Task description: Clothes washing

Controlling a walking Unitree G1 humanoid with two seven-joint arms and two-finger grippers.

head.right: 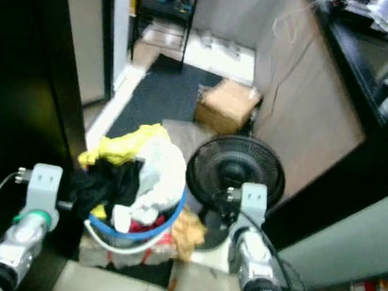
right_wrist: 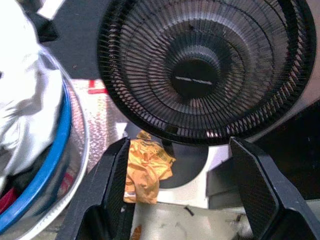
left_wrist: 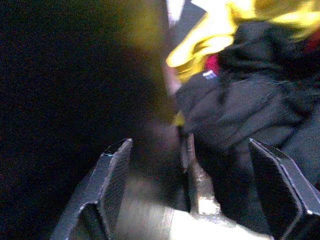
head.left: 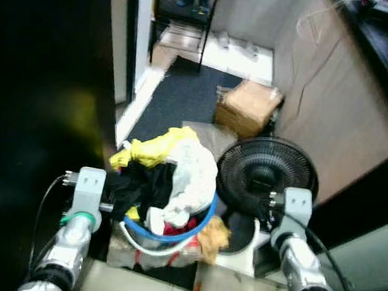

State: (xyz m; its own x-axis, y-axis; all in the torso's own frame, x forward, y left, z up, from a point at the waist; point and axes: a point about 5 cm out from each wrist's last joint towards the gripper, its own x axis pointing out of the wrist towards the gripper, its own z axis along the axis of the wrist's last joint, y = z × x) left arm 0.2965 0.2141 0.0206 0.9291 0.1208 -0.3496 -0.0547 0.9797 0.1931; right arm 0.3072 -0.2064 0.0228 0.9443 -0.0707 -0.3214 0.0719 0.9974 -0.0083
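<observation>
A laundry basket with a blue rim (head.left: 206, 215) stands on the floor in front of me, heaped with clothes. A yellow garment (head.left: 154, 148) lies on top, with a white one (head.left: 195, 170) to its right and black ones (head.left: 138, 185) in front of it. My left gripper (left_wrist: 190, 145) is open at the basket's left side, its fingers (left_wrist: 117, 165) spread before the black cloth (left_wrist: 250, 110). My right gripper (right_wrist: 179, 142) is open too, to the right of the basket rim (right_wrist: 52, 150), and faces a black floor fan (right_wrist: 200, 70).
The fan (head.left: 267, 170) stands close to the basket's right, with a crumpled orange bag (head.left: 213, 237) at its base. A cardboard box (head.left: 248, 106) sits on a dark rug (head.left: 185, 96) beyond. A black surface (head.left: 40, 103) bounds the left and a wooden cabinet (head.left: 336, 97) the right.
</observation>
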